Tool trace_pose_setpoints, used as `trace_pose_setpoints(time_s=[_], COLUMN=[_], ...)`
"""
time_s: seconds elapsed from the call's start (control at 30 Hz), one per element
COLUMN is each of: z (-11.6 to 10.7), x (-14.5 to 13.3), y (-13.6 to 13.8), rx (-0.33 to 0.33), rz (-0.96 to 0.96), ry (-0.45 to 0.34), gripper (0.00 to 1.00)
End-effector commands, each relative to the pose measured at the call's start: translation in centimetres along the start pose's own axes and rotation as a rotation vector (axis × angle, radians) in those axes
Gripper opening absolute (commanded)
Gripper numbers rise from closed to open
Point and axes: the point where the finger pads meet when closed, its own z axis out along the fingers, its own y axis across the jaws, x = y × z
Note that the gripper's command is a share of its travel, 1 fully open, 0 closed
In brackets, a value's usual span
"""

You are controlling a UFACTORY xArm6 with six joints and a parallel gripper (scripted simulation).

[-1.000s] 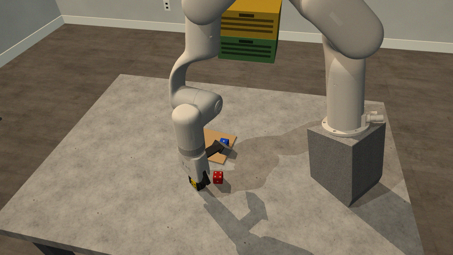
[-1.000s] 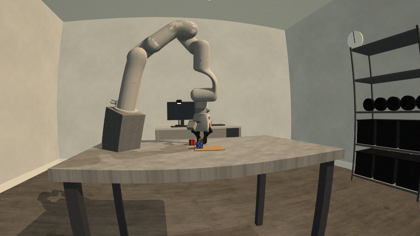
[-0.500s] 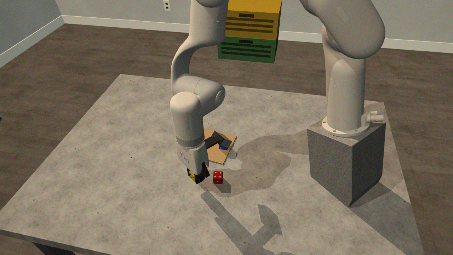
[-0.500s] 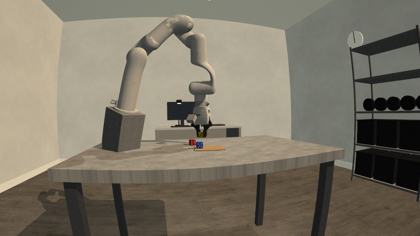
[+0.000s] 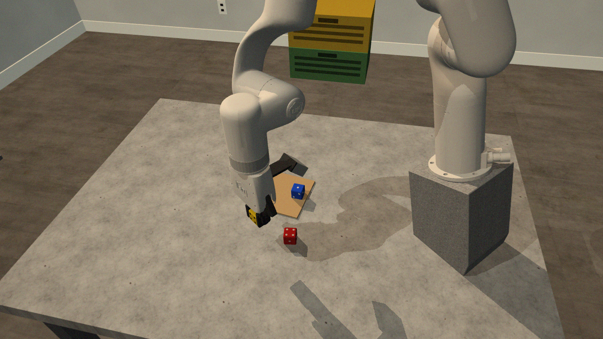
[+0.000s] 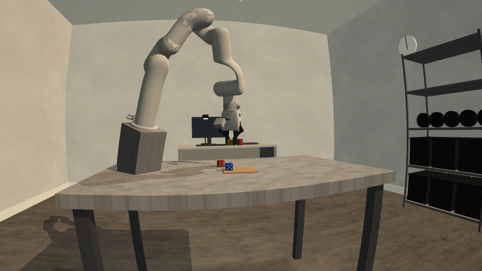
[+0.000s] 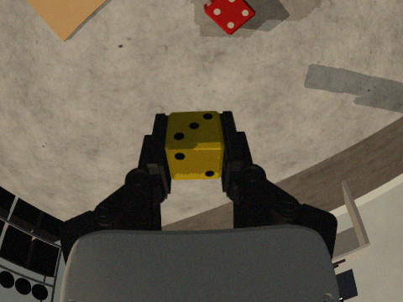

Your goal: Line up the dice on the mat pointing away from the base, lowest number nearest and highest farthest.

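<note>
My gripper (image 5: 255, 217) (image 6: 231, 142) (image 7: 194, 129) is shut on a yellow die (image 5: 252, 215) (image 6: 230, 142) (image 7: 194, 147) and holds it well above the table. The face toward the wrist camera shows three black pips. A red die (image 5: 289, 235) (image 6: 220, 163) (image 7: 228, 10) lies on the bare table, four white pips up, short of the mat. A blue die (image 5: 297, 190) (image 6: 228, 166) stands on the tan mat (image 5: 286, 202) (image 6: 246, 170), near its edge toward the robot's base. The mat lies flat.
The robot's base stands on a grey stone block (image 5: 461, 210) (image 6: 139, 148) at the table's right side in the top view. A yellow and green box (image 5: 333, 40) floats behind the arm. A shelf rack (image 6: 444, 134) stands off the table.
</note>
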Motion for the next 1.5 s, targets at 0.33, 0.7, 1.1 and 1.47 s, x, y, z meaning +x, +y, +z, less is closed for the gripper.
trace_pose_setpoints(time_s=[0.33,0.7,1.1,1.47], z=[-0.1,-0.3,-0.6,-0.6], x=[2.6,8.8,14.1,14.1], y=[-2.8,-7.7,-10.5,-10.5], rx=[-0.006,-0.008,0.0,0.0], rz=[0.208,0.65,0.994,0.994], ry=[0.0,0.001,-0.001,-0.001], gripper=[0.27,0.27,0.27,0.27])
